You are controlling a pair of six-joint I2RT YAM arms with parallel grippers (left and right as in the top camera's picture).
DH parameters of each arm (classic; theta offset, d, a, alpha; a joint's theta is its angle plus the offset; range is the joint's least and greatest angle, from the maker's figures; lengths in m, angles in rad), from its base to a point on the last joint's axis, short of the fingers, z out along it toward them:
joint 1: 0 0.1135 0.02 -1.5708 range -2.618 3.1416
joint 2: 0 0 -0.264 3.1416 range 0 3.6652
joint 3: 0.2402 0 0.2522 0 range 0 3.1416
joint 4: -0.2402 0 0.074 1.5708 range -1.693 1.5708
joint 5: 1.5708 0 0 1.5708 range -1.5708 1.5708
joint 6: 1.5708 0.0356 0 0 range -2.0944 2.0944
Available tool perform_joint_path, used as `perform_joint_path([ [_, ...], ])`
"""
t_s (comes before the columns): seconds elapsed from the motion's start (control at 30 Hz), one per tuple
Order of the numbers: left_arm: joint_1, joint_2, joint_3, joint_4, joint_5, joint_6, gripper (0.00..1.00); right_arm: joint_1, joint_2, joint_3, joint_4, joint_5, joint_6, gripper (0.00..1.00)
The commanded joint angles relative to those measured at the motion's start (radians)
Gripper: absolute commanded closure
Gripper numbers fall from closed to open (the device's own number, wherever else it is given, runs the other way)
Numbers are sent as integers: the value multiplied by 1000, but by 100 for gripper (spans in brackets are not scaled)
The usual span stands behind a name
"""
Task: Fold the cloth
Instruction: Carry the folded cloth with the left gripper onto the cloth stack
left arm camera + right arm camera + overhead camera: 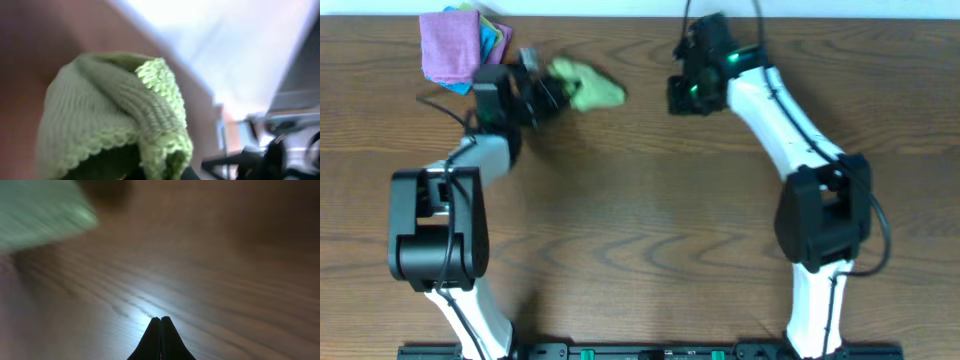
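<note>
Two claws, only one loaded. Left claw (553, 92): clamped on a bunched light lime-green microfibre cloth (588, 90). Its fingers are hidden by fabric in the left wrist view, but the overhead shows the cloth gathered right at the tips. Close to that wrist camera the cloth (115, 115) fills the lower left of the view. It is crumpled into a rounded wad with ribbed folds and a scalloped stitched edge along the bottom. No tag visible from here.

From the overhead, the rest of the cloth spills out just beyond the left claw's tips, toward the right claw, as a small lump rather than a flat square. Can't tell whether the lump touches the brown wood-grain tabletop (640, 220) or hangs just off it.

Behind the left claw, on the side away from the green cloth, sits a stack of cloths with a purple square cloth (447, 48) on top. Blue and other coloured edges (500, 33) peek out beside it.

Right claw (686, 97): fingers pressed together with nothing between them. In the right wrist view the tips (161, 320) meet over bare tabletop with a bright glare spot just ahead. It is well apart from the green cloth, which shows only as a blurred pale green patch (40, 210) far ahead and to one side.
</note>
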Motion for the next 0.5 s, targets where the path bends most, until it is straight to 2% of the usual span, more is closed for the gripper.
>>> perform_joint_path([
  [0.0, 53, -5, 169, 27, -12, -85, 94, -32, -95, 30, -29, 74, -56, 99],
  [0.1, 129, -5, 274, 20, -120, -120, 94, -51, -123, 30, -63, 74, -58, 99],
  [0.2, 212, -5, 290, 16, -215, -180, 94, -61, -127, 30, -84, 74, -58, 99],
  [0.33, 312, 12, 290, -31, -241, -188, 94, -59, -127, 30, -74, 74, -58, 99],
  [0.47, 329, 58, 290, -28, -253, -177, 94, -59, -127, 30, -71, 74, -58, 99],
])
